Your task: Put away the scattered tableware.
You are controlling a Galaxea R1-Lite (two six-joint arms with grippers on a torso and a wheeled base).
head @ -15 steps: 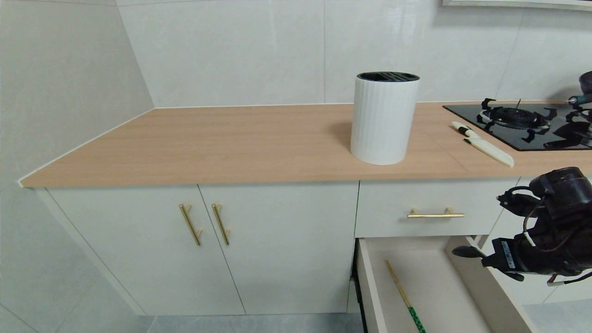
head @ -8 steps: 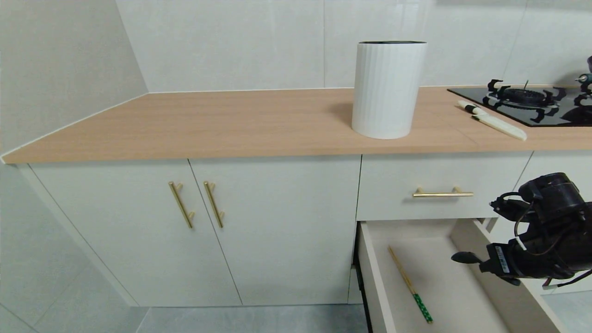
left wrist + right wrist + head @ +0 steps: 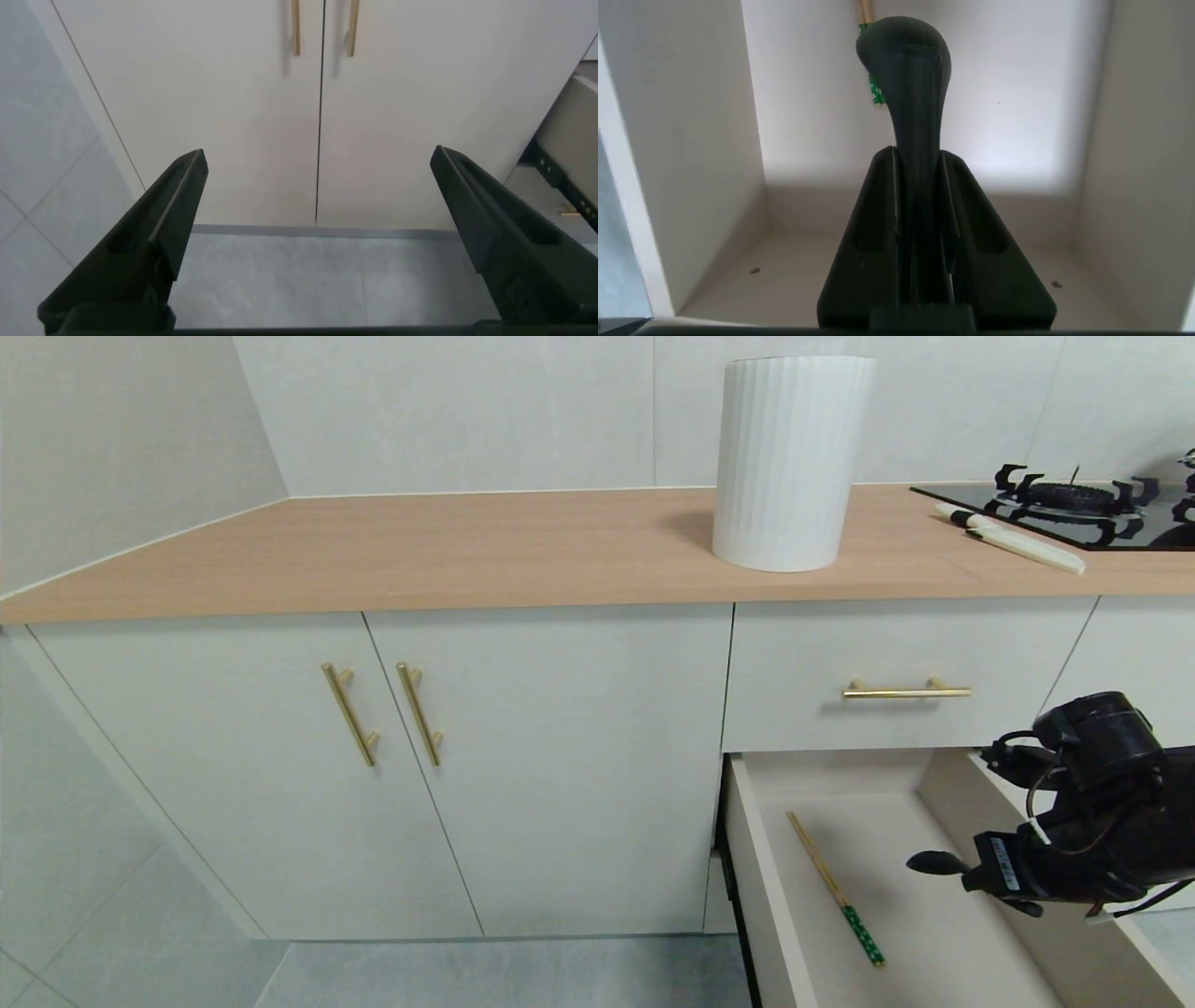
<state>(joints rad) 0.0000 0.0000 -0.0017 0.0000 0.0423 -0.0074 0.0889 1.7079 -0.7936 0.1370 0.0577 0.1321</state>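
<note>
An open drawer (image 3: 750, 868) under the counter holds a pair of wooden chopsticks (image 3: 834, 900) with green ends, lying along its floor. My right gripper (image 3: 978, 876) hangs over the drawer's right side, shut on a black spoon-like utensil (image 3: 934, 863) whose rounded tip points toward the chopsticks. In the right wrist view the utensil (image 3: 911, 112) sticks out from the right gripper (image 3: 915, 166) above the drawer floor (image 3: 1008, 121), with the chopsticks (image 3: 870, 65) just beyond it. A cream knife (image 3: 1013, 543) lies on the counter by the stove. My left gripper (image 3: 318, 163) stands open, low before the cabinet doors.
A tall white ribbed holder (image 3: 792, 462) stands on the wooden counter (image 3: 420, 546). A black gas hob (image 3: 1074, 504) is at the far right. A shut drawer with a gold handle (image 3: 906, 691) sits above the open one. Double cabinet doors (image 3: 383, 709) and grey floor lie to the left.
The head camera has sunk, so the whole picture shifted upward. Against the drawer, my right gripper with the black utensil now sits lower, nearer the drawer floor.
</note>
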